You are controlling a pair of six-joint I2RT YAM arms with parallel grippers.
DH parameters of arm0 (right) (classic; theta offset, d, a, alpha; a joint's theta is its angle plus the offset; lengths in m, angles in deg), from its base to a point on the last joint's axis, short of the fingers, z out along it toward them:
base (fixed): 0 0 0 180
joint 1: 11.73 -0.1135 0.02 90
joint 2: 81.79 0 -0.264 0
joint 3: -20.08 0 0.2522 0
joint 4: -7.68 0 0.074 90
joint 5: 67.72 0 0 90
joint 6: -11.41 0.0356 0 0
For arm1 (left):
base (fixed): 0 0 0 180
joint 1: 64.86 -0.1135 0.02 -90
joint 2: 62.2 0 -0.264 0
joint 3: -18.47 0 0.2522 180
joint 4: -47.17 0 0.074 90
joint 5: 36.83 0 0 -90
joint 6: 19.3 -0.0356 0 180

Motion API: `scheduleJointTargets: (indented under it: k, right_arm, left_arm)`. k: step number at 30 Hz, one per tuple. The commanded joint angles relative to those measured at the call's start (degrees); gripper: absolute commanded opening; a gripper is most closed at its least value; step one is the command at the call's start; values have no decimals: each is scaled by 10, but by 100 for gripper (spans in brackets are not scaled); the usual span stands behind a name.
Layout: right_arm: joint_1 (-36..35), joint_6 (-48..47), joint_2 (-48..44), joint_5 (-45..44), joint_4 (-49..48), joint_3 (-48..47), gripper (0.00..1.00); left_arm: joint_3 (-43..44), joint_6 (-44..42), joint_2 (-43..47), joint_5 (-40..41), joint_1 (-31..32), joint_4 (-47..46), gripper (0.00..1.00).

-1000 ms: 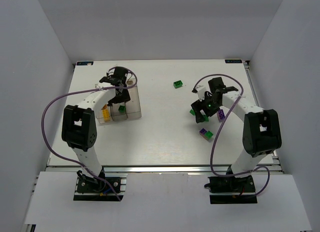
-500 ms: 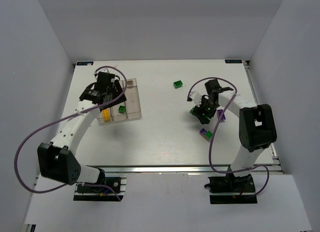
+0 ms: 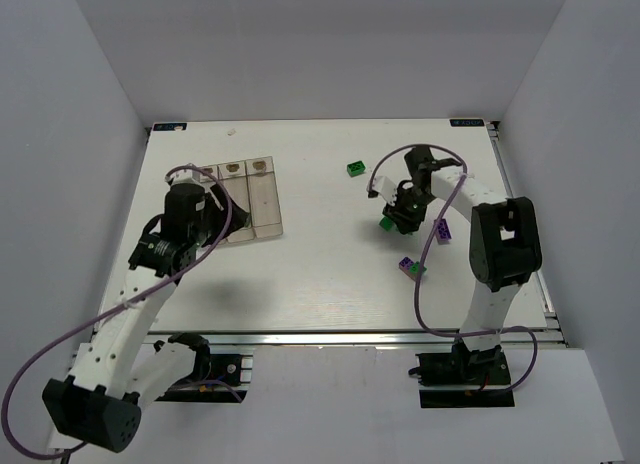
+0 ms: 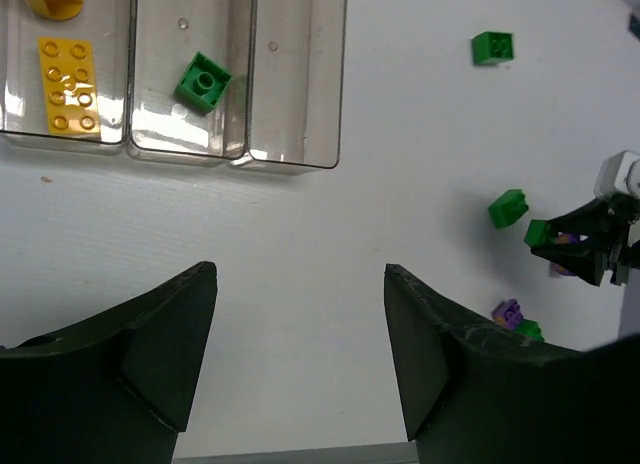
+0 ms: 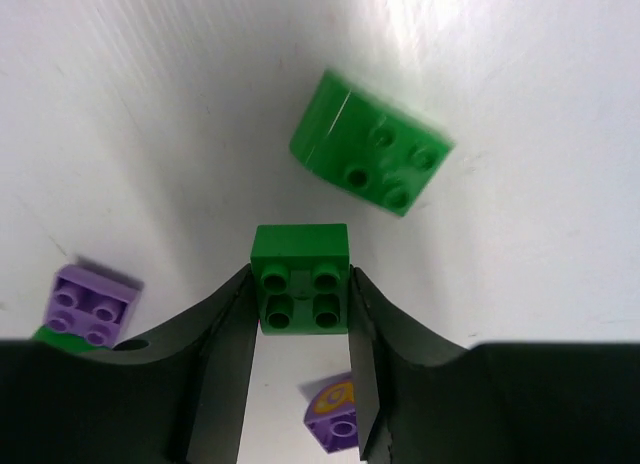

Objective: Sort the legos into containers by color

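Note:
My right gripper [image 3: 402, 210] [image 5: 300, 284] is shut on a small green lego [image 5: 300, 279], held between both fingers just above the table. A larger green lego [image 5: 372, 154] lies just beyond it, also visible in the top view [image 3: 385, 223]. The clear three-bin tray [image 3: 262, 222] [image 4: 296, 162] holds a yellow lego [image 4: 65, 69] in one bin and a green lego [image 4: 203, 81] in the middle bin. My left gripper [image 3: 210, 216] [image 4: 300, 279] is open and empty, at the tray's near side.
Another green lego [image 3: 355, 168] [image 4: 492, 47] lies far from the tray at the back. A purple lego [image 3: 441, 231] and a purple-and-green pair [image 3: 411, 268] [image 4: 515, 316] lie near the right arm. Two purple legos [image 5: 95, 302] [image 5: 340, 416] sit close to the right fingers.
My left arm has pulled back from above the tray towards the near left. My right gripper has shifted a little towards the back, around the green lego.

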Motion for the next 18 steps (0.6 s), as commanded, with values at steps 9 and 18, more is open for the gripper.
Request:
scheduleJointTargets:
  k: [9,18]
  right_arm:
    - [-189,164,128,262,146,-421,0]
    - [-299,423,205,260,-252,-436,0]
  left_arm:
    - [-100,30,151,-35,2,-149,77]
    - [-78,30,211,-13,2,-119,77]
